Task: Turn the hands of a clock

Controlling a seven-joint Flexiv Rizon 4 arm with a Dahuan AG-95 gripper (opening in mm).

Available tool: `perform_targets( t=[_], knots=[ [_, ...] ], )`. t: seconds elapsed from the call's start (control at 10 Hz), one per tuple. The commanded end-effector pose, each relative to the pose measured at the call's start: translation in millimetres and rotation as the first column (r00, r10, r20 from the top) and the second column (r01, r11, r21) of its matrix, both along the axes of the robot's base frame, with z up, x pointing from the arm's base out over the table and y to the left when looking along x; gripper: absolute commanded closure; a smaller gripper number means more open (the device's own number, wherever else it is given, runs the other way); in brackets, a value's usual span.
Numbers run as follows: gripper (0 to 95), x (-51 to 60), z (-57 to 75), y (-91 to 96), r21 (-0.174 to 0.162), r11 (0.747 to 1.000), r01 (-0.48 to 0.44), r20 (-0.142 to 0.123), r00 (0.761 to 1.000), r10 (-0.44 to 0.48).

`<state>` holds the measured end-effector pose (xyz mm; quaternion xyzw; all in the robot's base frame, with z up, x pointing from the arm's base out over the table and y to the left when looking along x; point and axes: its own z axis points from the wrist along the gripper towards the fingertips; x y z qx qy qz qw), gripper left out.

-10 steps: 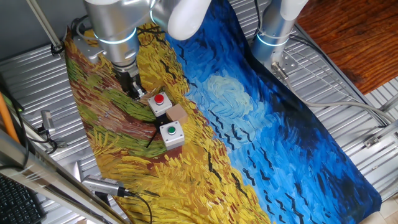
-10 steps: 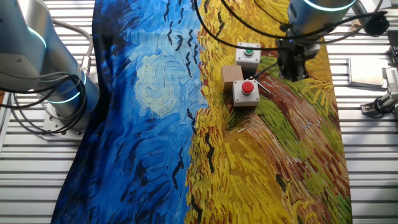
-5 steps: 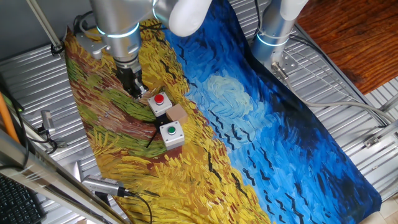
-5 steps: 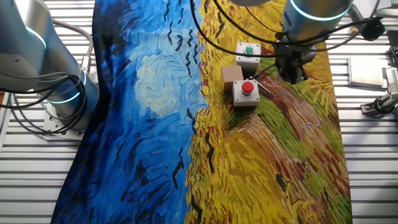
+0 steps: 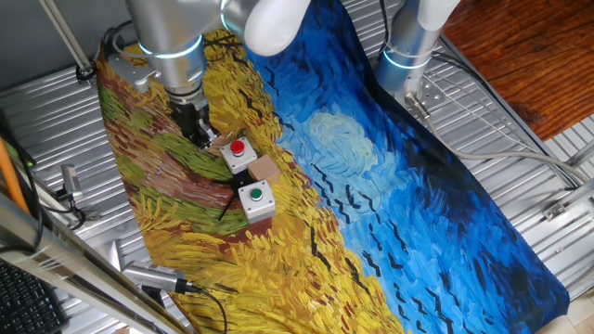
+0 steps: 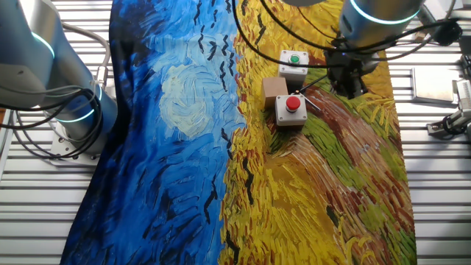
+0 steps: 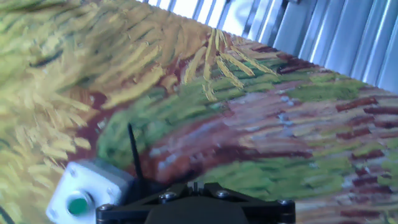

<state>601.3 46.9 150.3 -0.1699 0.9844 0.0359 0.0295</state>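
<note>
Noting hardly any shift of the gripper (image 5: 198, 133) in either fixed view compared with half a second ago, with height over the cloth (image 5: 390, 186) looking about unchanged. Placing it now in the upper left of that view, just beside the red-button box (image 5: 238, 153) on its upper-left side and apparently not touching it; confirming the same from the other fixed view, with the gripper (image 6: 349, 82) to the right of the red-button box (image 6: 291, 109). Recording jaw opening as impossible to tell: seeing only a dark finger mass in both fixed views and only the hand's black base along the bottom edge of the hand view; seeing nothing held. Failing to find the clock in any view; finding no clamp either, so judging no hand-turning as started and the whole task as remaining. Counting: two button boxes, the red one and the green-button box (image 5: 256, 200); one brown block (image 5: 265, 170) lying between them and touching or nearly touching both; one thin black clock hand rising by the green-button box in the lower left of the hand view; one painted cloth; one second arm (image 5: 408, 46) standing idle at the upper right.
</note>
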Motion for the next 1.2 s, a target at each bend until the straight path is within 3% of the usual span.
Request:
perform_targets(
  t=[0.1, 0.4, 0.6, 0.8, 1.0, 1.2],
  knots=[
    [95.0, 20.2, -5.9, 14.7, 0.001, 1.000, 0.021, -0.004, 1.000, -0.021],
    [95.0, 24.2, -19.3, 29.9, 0.007, 0.999, 0.054, -0.003, 0.999, -0.054],
    [95.0, 24.2, -20.3, 30.9, 0.004, 0.998, 0.058, -0.008, 0.998, -0.058],
    [95.0, 24.2, -20.3, 30.9, 0.007, 1.000, -0.008, -0.012, 1.000, 0.008],
    [95.0, 24.2, -20.3, 30.9, 0.006, 0.995, -0.095, -0.045, 0.994, 0.095],
    [95.0, 24.1, -22.1, 36.7, 0.006, 0.996, -0.090, -0.072, 0.993, 0.090]
  ],
)
